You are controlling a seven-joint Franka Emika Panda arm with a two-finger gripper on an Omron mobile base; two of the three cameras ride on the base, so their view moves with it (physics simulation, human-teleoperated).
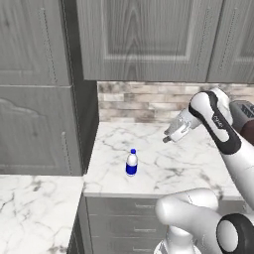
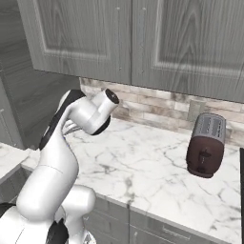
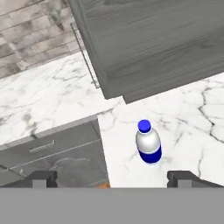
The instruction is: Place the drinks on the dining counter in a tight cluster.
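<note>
A small clear water bottle [image 1: 131,163] with a blue cap and blue label stands upright near the front edge of a marble worktop [image 1: 193,171]. My gripper [image 1: 167,137] hangs in the air above the worktop, to the bottle's right and further back, touching nothing. In the hand view the bottle [image 3: 148,147] sits just above and between the two wide-apart fingertips [image 3: 43,177] of the open gripper [image 3: 113,178], which holds nothing. The other drinks and the dining counter are out of view.
A dark red toaster [image 2: 206,145] stands at the right on the worktop, by the brick backsplash [image 1: 149,101]. Grey wall cabinets [image 1: 144,39] hang overhead and a tall grey cabinet [image 1: 39,99] bounds the left. Another marble top [image 1: 30,213] lies at the lower left.
</note>
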